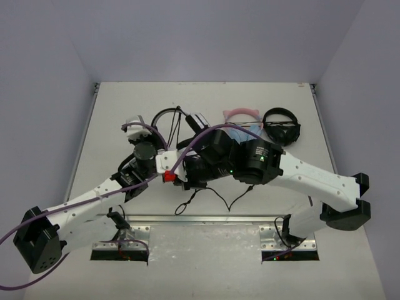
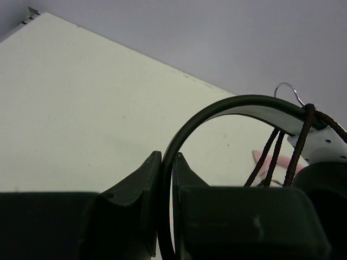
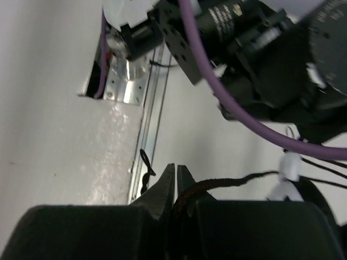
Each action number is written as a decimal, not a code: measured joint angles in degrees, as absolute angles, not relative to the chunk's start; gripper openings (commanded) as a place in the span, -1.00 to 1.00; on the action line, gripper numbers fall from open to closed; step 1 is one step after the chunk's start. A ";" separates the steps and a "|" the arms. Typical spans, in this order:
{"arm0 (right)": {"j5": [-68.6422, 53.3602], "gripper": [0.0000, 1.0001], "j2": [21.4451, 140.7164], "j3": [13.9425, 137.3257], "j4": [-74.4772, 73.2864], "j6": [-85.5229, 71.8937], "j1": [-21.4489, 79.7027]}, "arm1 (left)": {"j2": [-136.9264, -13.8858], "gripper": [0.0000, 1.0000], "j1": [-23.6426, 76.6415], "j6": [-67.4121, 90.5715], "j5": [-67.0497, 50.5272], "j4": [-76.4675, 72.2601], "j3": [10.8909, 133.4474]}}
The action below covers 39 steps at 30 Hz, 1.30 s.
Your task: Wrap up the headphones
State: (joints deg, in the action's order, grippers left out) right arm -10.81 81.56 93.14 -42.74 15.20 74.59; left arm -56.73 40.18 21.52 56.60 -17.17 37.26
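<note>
The white headphones (image 1: 134, 123) are held up above the table, black headband (image 1: 166, 113) arching between the cups. My left gripper (image 1: 154, 132) is shut on that headband (image 2: 238, 103), which runs down between the jaws of the left gripper (image 2: 167, 157). Strands of the thin black cable (image 2: 272, 154) hang from the band beside a white cup (image 2: 325, 145). My right gripper (image 1: 186, 182) is shut on the cable (image 3: 227, 181), which leaves the closed jaws of the right gripper (image 3: 176, 169) to the right. Loose cable (image 1: 228, 203) trails toward the front rail.
Pink cat-ear headphones (image 1: 240, 115) and all-black headphones (image 1: 281, 127) lie at the back right. A metal rail (image 1: 206, 219) runs along the front, with a small cable loop (image 3: 145, 167) next to it. The left arm's purple hose (image 3: 227, 103) crosses above the right gripper.
</note>
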 measured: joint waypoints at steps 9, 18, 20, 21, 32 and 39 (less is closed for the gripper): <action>-8.95 -0.97 90.15 102.67 -56.29 22.33 65.54 | -56.01 -0.99 42.11 17.15 44.88 -23.70 23.14; -11.51 -0.97 94.37 106.45 -58.85 22.13 67.31 | -63.16 -0.99 42.41 37.08 57.21 1.23 37.85; -11.07 -0.97 94.37 106.45 -58.63 22.13 70.02 | -64.60 -0.99 42.39 44.53 59.68 9.39 42.98; -11.09 -0.97 94.37 106.45 -58.54 22.13 71.33 | -65.73 -0.99 42.39 48.12 60.66 14.09 46.15; -15.00 -0.97 93.76 109.67 -58.37 21.28 74.30 | -74.48 -0.99 42.46 61.58 59.70 35.16 62.92; -10.22 -0.97 87.57 104.25 -56.03 21.23 74.00 | -74.43 -0.99 42.46 62.00 57.56 32.60 59.20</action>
